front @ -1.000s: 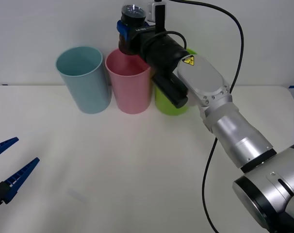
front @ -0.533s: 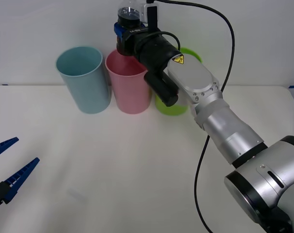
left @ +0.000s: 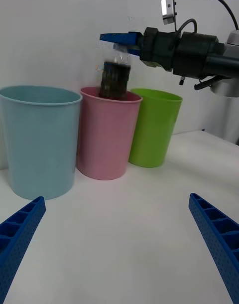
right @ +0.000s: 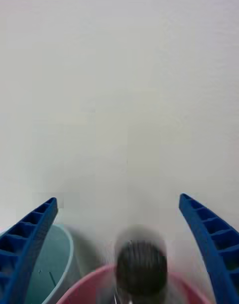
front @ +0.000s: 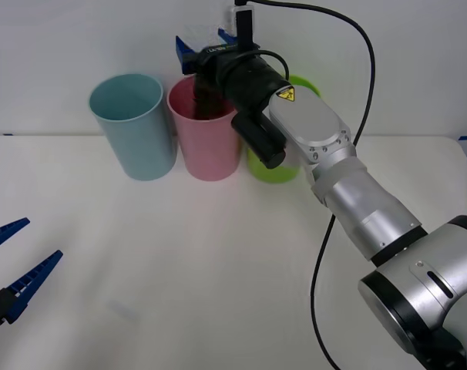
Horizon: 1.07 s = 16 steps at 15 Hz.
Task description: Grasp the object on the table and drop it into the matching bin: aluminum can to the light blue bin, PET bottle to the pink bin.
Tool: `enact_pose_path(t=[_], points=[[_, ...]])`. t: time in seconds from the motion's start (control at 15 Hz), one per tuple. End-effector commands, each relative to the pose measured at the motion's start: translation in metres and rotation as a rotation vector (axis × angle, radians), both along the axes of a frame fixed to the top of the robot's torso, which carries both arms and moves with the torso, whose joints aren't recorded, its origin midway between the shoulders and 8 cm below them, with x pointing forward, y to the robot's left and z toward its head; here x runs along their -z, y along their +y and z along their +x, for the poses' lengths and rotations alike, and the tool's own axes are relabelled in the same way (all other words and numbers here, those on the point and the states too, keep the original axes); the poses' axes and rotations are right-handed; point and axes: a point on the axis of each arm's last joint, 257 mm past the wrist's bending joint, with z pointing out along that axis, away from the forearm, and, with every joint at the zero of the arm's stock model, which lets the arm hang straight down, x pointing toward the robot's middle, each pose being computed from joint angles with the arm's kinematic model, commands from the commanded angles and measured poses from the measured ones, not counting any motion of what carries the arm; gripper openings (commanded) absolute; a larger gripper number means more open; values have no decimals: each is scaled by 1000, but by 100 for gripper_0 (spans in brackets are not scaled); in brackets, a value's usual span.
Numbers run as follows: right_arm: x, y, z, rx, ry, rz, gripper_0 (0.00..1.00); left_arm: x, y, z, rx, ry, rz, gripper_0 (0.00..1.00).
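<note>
The PET bottle (front: pixel 207 96), dark-bodied with a clear shoulder, is loose in the air and half inside the mouth of the pink bin (front: pixel 210 146). My right gripper (front: pixel 203 42) hangs open just above it, its blue fingers spread with nothing between them. The right wrist view looks down on the blurred bottle (right: pixel 141 266) over the pink bin's rim (right: pixel 79 291). From the left wrist, the bottle (left: pixel 114 77) stands upright in the pink bin (left: pixel 104 139) under the right gripper (left: pixel 122 40). My left gripper (front: pixel 39 240) hangs open well above the table's near left.
The light blue bin (front: pixel 133 127) stands left of the pink one and a lime green bin (front: pixel 276 166) right of it, partly behind my right arm. All three line up at the back of the white table (front: pixel 218 270) by the wall.
The right gripper moved left over the pink bin, then opened and let go of the bottle, which dropped from the fingers into the bin's mouth. The left arm stayed still.
</note>
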Motion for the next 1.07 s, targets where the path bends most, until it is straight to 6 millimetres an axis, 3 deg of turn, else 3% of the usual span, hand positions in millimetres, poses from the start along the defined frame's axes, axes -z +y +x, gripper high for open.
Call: enact_pose_path(t=[0.07,0.27,0.6,1.07], points=[[-1,-4,1,-5,-2,-3,100,0,0,0,0,0,0,100],[-4,-20,-7,-18,-22,8,100,0,0,0,0,0,0,100],[5,-48,-45,-65,-62,7,100,0,0,0,0,0,0,100],[38,-126,-113,-93,-64,-53,100,0,0,0,0,0,0,100]])
